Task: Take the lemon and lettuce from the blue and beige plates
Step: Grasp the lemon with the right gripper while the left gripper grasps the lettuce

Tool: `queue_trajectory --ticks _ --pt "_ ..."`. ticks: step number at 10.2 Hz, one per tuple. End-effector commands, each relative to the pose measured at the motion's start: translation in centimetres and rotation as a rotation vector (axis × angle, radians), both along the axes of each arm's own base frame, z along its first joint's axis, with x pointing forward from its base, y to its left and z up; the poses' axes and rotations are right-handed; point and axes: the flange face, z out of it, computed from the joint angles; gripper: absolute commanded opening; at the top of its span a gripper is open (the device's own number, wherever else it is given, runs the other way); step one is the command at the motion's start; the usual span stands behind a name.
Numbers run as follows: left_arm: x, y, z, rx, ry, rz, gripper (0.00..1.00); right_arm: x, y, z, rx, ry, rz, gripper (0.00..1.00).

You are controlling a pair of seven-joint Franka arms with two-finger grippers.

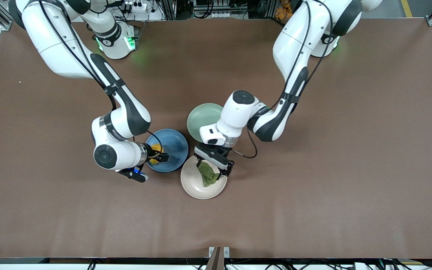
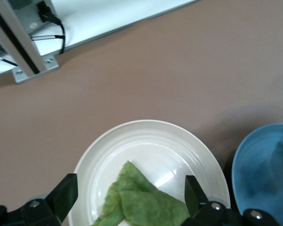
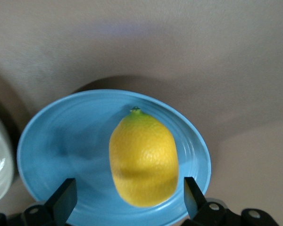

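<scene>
Since both picks need straddling, each arm poises low mid-desk, toward the front-camera edge: right claw (image 1: 158,153) spread apart around the lemon (image 3: 143,157) on the blue plate (image 1: 177,156); left claw (image 1: 215,167) spread over the lettuce (image 1: 207,174) on the beige plate (image 1: 193,185).

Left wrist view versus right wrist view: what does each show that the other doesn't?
Only the left wrist view shows the lettuce lying on the beige plate, between the open left gripper fingers. Only the right wrist view shows the whole lemon, between the open right gripper fingers. Both show the blue plate, the brown table and a sliver of the other's plate.
</scene>
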Motion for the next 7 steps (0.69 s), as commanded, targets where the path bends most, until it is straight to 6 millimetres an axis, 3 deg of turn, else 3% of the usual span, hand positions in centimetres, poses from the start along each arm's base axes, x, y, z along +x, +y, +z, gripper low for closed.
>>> queue_trajectory --ticks 1,3,5,6,7 --pt "0.7 -0.6 -2.0 -0.001 -0.05 -0.02 1.0 -0.9 0.4 -1.3 -0.015 -0.006 -0.001 1.0" --pt "0.6 -0.7 -3.2 0.02 -0.058 -0.026 1.0 -1.1 0.4 -1.8 -0.014 0.004 -0.007 0.99" --pt "0.5 -0.6 -4.4 0.043 -0.061 -0.031 1.0 -1.1 0.3 -1.7 -0.011 0.006 -0.013 0.34" --pt "0.7 -0.1 -5.4 0.059 -0.058 -0.026 1.0 -0.7 0.0 -1.0 -0.01 0.003 -0.017 0.12" --pt "0.6 -0.3 -5.5 0.066 -0.062 -0.031 1.0 -0.7 -0.3 -0.4 -0.011 0.007 -0.004 0.0"
